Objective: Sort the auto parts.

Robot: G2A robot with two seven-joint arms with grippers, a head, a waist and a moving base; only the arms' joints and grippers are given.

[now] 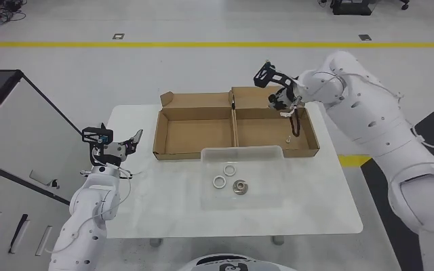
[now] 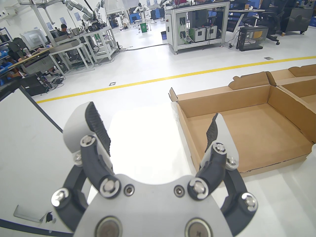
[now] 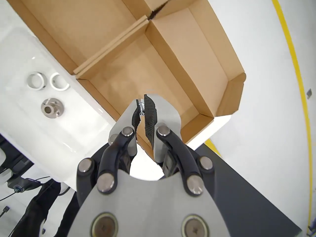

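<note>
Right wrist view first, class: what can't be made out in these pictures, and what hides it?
Right wrist view: the threaded part in the right gripper; the fingers cover all but its tip, so its type is unclear.
Left wrist view: the clear tray is cut off by the frame edge.
Top view: the flanged hub is too small to show its holes.

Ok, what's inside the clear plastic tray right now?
A white ring, a metal ring beside it and a flanged metal hub lie in the clear tray. Nothing covers them from above.
</note>
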